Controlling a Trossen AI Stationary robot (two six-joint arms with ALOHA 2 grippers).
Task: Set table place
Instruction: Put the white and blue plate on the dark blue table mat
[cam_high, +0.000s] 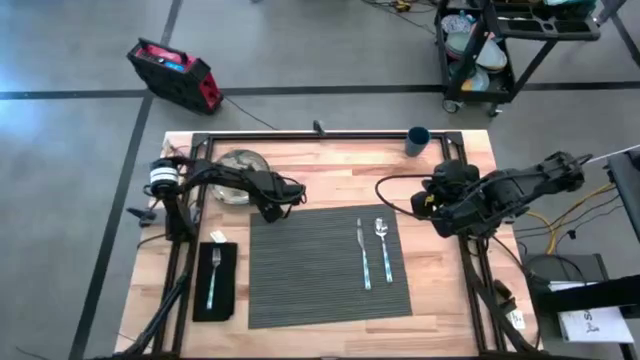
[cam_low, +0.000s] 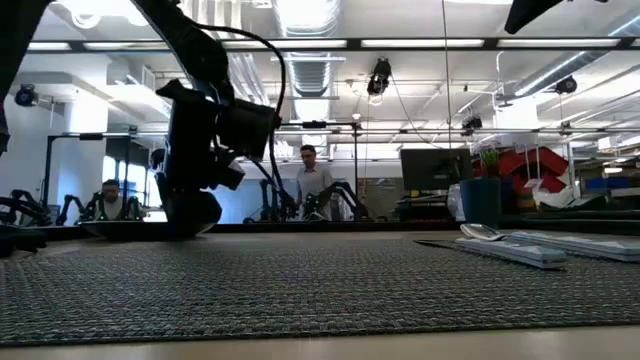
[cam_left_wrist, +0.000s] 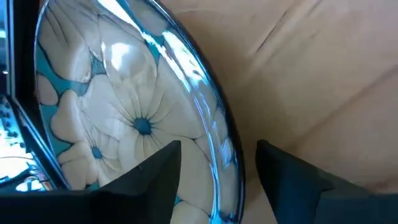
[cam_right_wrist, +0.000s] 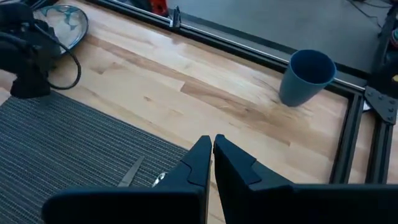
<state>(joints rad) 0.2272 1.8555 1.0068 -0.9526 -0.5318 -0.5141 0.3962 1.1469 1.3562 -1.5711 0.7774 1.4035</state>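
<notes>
While you look down from above, your table (cam_high: 330, 165) carries the dark ribbed placemat (cam_high: 325, 265) at its middle, stopping short of the near edge. Left of the placemat, just beside it, the black napkin (cam_high: 215, 282) lies flat with the fork (cam_high: 213, 275) on top of it. On the right part of the placemat you have the knife (cam_high: 363, 254) and the spoon (cam_high: 384, 248) lying side by side, the knife to the left of the spoon, their ends pointing away from the near edge.

Your plate (cam_high: 241, 162) sits on bare wood at the far left of the table, beyond the placemat's far left corner; it is glassy with a white and blue flower pattern. Your left gripper (cam_left_wrist: 217, 180) is low at the plate's right rim. Its fingers (cam_left_wrist: 149, 180) stand apart with the rim between them, and you cannot tell from the wrist view whether they press on it yet.

The dark blue cup (cam_high: 418, 140) stands upright at the far edge of the table, right of centre, close by the black rail.

Your right gripper (cam_right_wrist: 212, 163) hovers over the right side of the table, by the placemat's far right corner, well apart from the cup. Its fingers are together and hold nothing.
</notes>
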